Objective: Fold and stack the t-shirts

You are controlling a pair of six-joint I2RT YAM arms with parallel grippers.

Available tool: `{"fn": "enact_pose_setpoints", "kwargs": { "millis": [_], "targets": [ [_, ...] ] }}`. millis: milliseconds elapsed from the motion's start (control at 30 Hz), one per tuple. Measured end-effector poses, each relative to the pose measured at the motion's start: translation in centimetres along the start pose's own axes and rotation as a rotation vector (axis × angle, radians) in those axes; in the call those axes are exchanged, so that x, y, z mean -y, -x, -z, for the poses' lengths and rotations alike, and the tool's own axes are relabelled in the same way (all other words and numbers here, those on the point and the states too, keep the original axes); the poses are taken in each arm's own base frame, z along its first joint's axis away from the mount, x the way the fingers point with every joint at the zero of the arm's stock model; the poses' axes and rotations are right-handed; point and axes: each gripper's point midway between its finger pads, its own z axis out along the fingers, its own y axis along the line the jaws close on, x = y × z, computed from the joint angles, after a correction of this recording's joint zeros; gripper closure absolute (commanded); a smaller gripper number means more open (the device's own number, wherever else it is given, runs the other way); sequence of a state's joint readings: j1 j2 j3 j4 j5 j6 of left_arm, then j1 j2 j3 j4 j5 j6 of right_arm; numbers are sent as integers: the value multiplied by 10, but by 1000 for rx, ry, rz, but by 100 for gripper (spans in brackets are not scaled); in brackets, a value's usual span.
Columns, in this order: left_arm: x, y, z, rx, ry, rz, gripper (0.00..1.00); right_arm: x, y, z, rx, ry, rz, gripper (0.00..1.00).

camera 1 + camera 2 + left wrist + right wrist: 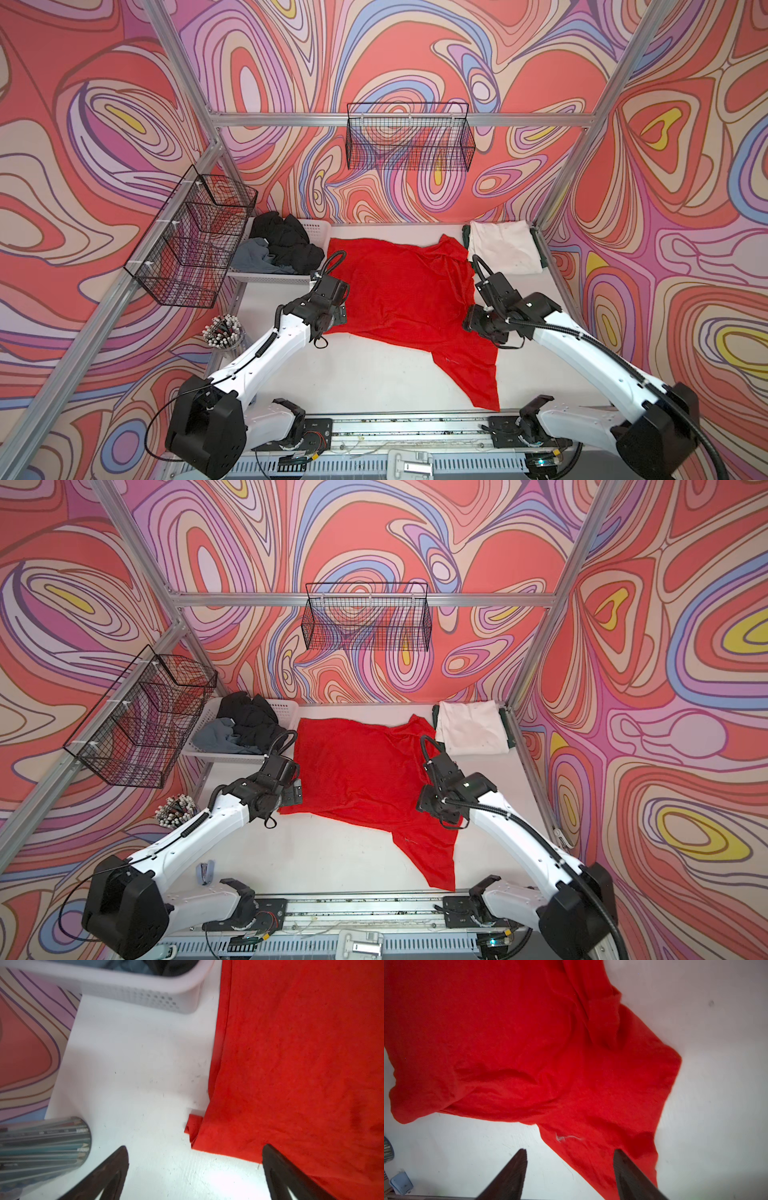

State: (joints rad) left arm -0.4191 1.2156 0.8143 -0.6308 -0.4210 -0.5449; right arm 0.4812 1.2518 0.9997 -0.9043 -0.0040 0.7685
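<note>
Your red t-shirt [399,291] lies rumpled across the middle of the worktop [365,374]. It's light, floppy cloth that'll sag and bunch, so I'd pinch it at the hem corners or shoulder seams. The left tool [196,1146] gapes wide at its edge, and the right tool [570,1150] is spread over the trailing flap, both empty.

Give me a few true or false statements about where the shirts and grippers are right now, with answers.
1. The red t-shirt lies spread open on the table. True.
2. The white basket holds the white shirt. False: it holds black clothes and a grey cloth; the white shirt lies folded at the far right corner.
3. The left gripper and the right gripper are both open. True.
4. The red t-shirt is folded into a neat square. False: it lies unfolded and wrinkled.
</note>
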Motion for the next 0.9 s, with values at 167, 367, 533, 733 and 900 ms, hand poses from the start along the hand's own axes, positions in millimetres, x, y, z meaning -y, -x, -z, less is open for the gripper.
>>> {"fn": "enact_pose_setpoints", "kwargs": {
  "millis": [167, 367, 533, 733, 900],
  "targets": [
    [-13, -32, -10, -62, 11, 37, 0, -46, 41, -42, 23, 44, 73, 35],
    [-27, -64, -35, -156, 15, 104, 3, -79, 70, -92, 31, 69, 154, 35],
    [-20, -71, -62, -252, 18, 99, 12, -69, 84, -101, 60, 42, 168, 35],
    [4, -48, -81, -270, -15, 76, 30, -35, 115, -108, 111, -22, 118, 35],
    [7, -45, -84, -267, -16, 77, 35, -26, 125, -109, 125, -32, 108, 35]
  ]
}}
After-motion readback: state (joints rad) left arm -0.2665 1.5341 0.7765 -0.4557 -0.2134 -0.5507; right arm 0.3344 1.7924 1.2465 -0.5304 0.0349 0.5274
